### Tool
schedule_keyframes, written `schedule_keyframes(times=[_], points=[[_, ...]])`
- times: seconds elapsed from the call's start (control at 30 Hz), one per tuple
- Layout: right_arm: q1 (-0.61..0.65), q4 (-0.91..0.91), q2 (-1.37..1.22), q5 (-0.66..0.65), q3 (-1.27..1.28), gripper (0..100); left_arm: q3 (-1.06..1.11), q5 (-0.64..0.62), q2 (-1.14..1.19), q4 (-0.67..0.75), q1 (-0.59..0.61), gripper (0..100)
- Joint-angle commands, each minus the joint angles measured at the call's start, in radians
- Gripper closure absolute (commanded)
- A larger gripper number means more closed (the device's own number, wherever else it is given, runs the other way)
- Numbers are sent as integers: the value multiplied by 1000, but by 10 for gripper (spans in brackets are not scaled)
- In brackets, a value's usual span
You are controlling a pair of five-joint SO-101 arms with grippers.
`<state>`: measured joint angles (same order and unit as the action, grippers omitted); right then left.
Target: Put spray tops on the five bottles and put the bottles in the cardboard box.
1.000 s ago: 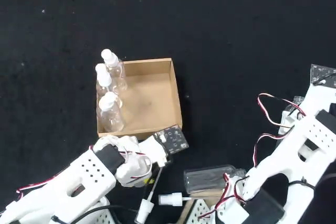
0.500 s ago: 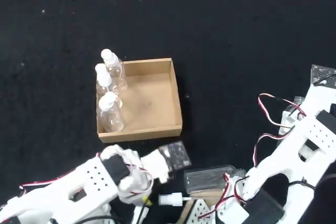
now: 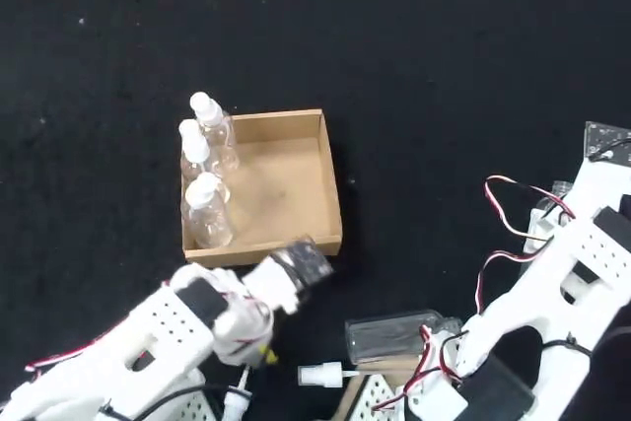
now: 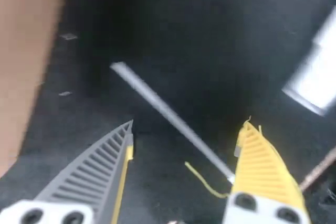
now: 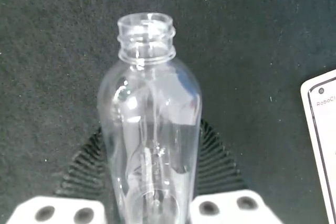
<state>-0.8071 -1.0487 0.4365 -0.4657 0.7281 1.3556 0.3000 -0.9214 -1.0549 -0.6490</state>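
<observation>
The right gripper (image 5: 152,142) has its fingers closed on an uncapped clear plastic bottle (image 5: 147,66), held on its side above the black surface (image 3: 444,96). The left gripper (image 4: 187,126) has its fingers wide apart, with a thin white tube (image 4: 157,104) between them. Three capped clear bottles (image 3: 207,212) stand inside the brown cardboard box (image 3: 331,175).

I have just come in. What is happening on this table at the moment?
Two robot arms are fitting spray tops on bottles and packing them. Three capped bottles stand along one wall inside the cardboard box. The right claw is shut on an uncapped bottle, held on its side above the table's right side. The left claw is open low over the black table, with a spray top's thin tube between its fingers. A loose spray top lies beside another bottle.
</observation>
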Motion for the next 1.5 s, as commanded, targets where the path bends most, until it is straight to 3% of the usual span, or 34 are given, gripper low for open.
schedule_keyframes(times=[0.0, 0.07, 0.27, 0.4, 0.63, 0.83, 1.0, 1.33, 1.47], points=[[17, 18, 53, 3, -45, 987, -44, -11, -8, 6, 122, 711], [17, 18, 53, 3, -45, 987, -84, -11, -8, -15, 153, 711], [15, 18, 53, 2, -45, 987, -225, -20, -8, -264, 160, 711], [17, 20, 53, 3, -45, 987, -177, -11, -8, -227, 119, 714], [26, 18, 53, 3, -45, 987, 21, -26, -8, 6, -64, 715], [26, 20, 53, 3, -45, 987, 2, -118, -8, 15, -51, 748], [26, 20, 53, 3, -45, 987, -42, -118, -8, 20, -53, 976], [26, 20, 53, 3, -45, 987, -160, -118, -8, 15, -53, 970], [28, 20, 53, 3, -45, 987, -182, -121, -8, 104, -53, 968]])
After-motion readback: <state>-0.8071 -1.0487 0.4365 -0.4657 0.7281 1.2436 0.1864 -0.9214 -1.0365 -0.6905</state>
